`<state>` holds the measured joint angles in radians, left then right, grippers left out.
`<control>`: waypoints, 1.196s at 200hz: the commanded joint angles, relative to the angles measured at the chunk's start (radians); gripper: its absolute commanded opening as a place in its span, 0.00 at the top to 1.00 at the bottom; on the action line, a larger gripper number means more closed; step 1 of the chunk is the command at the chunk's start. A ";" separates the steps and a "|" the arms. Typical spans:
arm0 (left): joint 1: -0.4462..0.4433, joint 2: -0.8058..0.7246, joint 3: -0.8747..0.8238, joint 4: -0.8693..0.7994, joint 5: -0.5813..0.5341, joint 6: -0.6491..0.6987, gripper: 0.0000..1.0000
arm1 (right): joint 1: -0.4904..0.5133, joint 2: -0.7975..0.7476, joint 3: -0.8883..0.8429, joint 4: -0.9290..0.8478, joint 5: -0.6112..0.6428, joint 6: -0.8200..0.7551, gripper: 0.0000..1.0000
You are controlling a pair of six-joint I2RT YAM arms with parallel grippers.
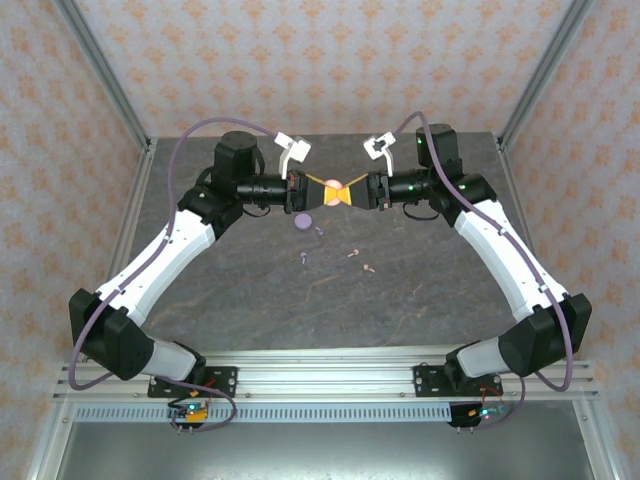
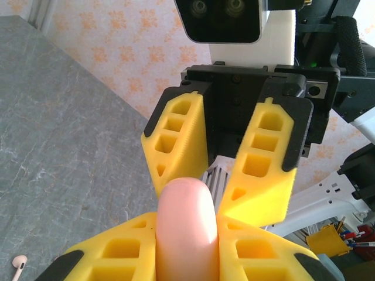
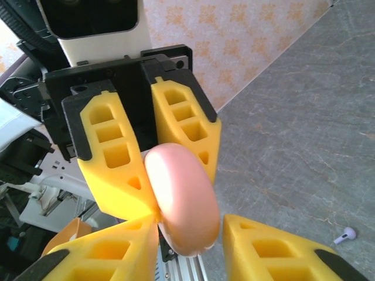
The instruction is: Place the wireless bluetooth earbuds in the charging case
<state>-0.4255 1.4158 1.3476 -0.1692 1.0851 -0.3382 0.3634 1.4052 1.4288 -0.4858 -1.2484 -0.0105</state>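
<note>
four earbuds [image 1: 319,231], one lilac case [image 1: 301,221]; one pink case [image 2: 186,228] pinched by left gripper [image 1: 322,193]; jaws of right gripper [image 1: 352,193] unclear.

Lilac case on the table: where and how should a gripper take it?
Likely from straight above, fingers closing across the round rim of the lilac case: it lies flat on the table, so only its edge offers opposing faces.

Free tabletop [image 1: 420,290] around scattered earbuds [image 1: 352,253]
</note>
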 commanded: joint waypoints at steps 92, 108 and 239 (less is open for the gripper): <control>-0.021 -0.019 0.027 0.034 0.042 0.006 0.87 | 0.003 -0.006 0.006 0.047 -0.051 0.019 0.66; -0.027 -0.015 0.030 0.034 0.045 0.008 0.87 | 0.006 0.001 0.007 0.046 -0.058 0.017 0.67; -0.025 -0.048 -0.033 0.081 -0.061 -0.047 0.55 | -0.035 -0.074 -0.086 0.198 0.082 0.163 0.81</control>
<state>-0.4458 1.4158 1.3453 -0.1661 1.0454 -0.3470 0.3386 1.3579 1.3590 -0.3889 -1.2053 0.0944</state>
